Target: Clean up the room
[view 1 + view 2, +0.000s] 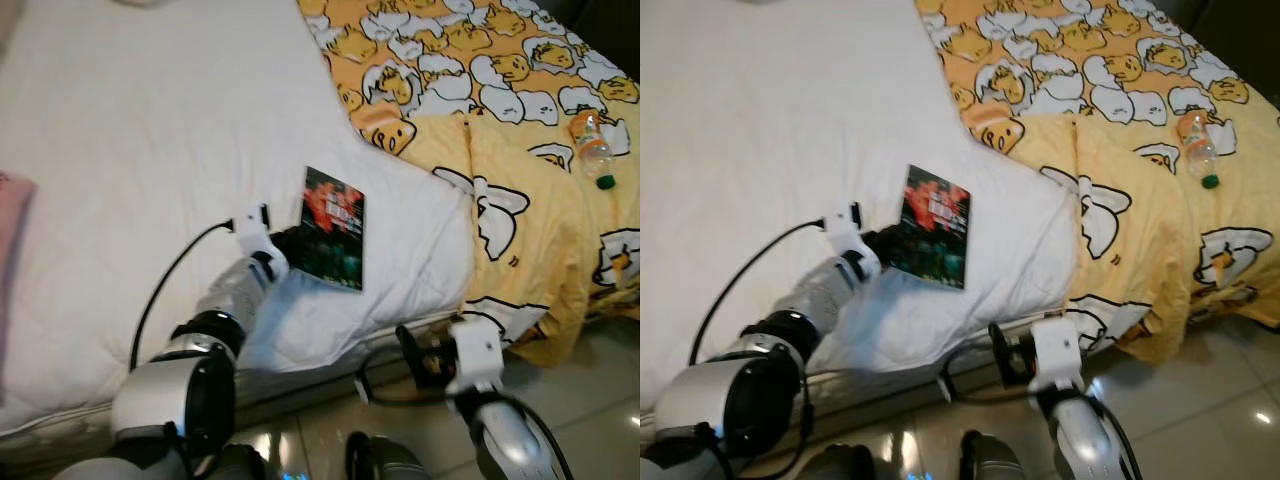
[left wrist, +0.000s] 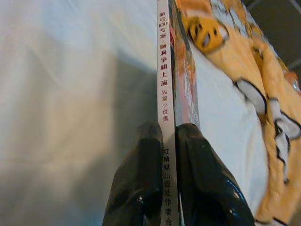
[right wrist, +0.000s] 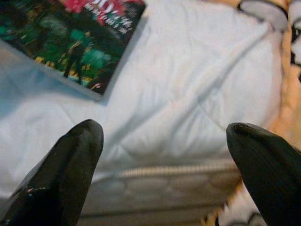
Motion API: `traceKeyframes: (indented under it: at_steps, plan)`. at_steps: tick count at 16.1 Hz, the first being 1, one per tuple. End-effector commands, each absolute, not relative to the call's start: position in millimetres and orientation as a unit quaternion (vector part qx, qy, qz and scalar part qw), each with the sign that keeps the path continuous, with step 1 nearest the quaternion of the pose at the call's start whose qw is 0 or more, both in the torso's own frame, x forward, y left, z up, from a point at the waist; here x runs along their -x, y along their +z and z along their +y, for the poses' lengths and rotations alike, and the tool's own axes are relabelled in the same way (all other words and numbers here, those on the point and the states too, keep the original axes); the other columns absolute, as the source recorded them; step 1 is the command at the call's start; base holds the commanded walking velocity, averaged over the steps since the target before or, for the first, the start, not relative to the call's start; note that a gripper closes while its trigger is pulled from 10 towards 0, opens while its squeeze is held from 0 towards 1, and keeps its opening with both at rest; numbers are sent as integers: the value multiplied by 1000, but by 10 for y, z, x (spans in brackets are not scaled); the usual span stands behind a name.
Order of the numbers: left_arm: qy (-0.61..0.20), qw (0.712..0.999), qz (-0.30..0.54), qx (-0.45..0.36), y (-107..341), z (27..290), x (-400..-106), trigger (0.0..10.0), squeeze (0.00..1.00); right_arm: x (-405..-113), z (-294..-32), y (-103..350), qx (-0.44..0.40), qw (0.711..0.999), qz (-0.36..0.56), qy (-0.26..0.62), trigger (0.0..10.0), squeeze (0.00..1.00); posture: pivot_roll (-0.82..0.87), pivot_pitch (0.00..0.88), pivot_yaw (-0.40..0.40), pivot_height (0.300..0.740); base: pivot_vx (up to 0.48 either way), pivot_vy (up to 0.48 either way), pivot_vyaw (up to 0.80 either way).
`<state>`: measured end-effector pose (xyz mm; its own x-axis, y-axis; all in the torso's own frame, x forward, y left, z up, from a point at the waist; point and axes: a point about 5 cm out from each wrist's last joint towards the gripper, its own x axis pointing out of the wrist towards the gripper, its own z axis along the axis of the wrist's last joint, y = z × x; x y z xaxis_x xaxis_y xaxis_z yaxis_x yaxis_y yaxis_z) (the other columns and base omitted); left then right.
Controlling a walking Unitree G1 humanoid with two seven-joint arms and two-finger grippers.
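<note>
A pale pink cloth (image 1: pixel 12 225) shows at the far left edge of the bed, soft and blurred. The bed's white quilt (image 1: pixel 150 150) is puffy and lightly creased, with a stitched mattress edge below it. My left claw (image 1: pixel 284 243) reaches over that quilt and pinches the book (image 1: pixel 334 228), a thin glossy paperback with a dark cover of red and green print; it is held tilted above the quilt near the bed's front edge. My left wrist view shows its pale spine (image 2: pixel 164 94), printed with Chinese characters, squeezed between my two rounded black fingers (image 2: pixel 136 183). A black cable (image 1: pixel 165 285) loops from that wrist. To the right lies a yellow blanket (image 1: pixel 520 180) printed with white and yellow cartoon egg figures, draping over the bed's edge. A clear plastic bottle (image 1: pixel 592 148) with an orange label and green cap lies on it, well apart from the book. My right claw (image 3: pixel 169 155) hangs spread wide, holding nothing, before the bed's front edge over glossy floor tiles (image 1: pixel 590 400).
</note>
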<state>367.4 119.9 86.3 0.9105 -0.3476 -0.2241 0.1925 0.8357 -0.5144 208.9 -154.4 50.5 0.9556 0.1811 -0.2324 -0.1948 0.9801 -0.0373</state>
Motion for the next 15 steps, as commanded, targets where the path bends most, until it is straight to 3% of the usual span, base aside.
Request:
traceKeyframes:
  at_steps: [1,3,4,8,9,10,15]
  plan:
    - [-131,951,110,256,1071,1282,-3784,0,0,-2119,-1603,473,35,990,115,80,10000,0,-73,12,3,736,0,0,0]
    - [-124,970,88,190,1164,1415,-3824,0,0,-2230,-1610,516,33,992,100,71,10000,0,-67,0,18,736,0,0,0]
    - [-139,985,40,91,1321,1489,-3858,0,0,-2350,-1658,645,31,996,69,53,10000,0,-59,0,30,736,0,0,0]
    - [-166,984,-44,52,1585,1400,-3866,0,0,-2584,-1849,921,17,1000,1,-2,10000,0,-41,0,72,736,0,0,0]
    - [-151,987,-46,40,1585,1369,-3866,7569,0,-2622,-1870,940,13,1000,-5,-10,10000,0,-42,0,74,736,0,0,0]
    - [-153,986,-49,40,1566,1309,-3852,10000,0,-2665,-1868,942,11,1000,-6,-10,10000,0,-36,0,68,736,0,0,0]
    - [-145,988,-25,36,1410,1256,-3796,10000,0,-2759,-1822,912,11,1000,2,4,10000,0,-35,0,54,736,0,0,359]
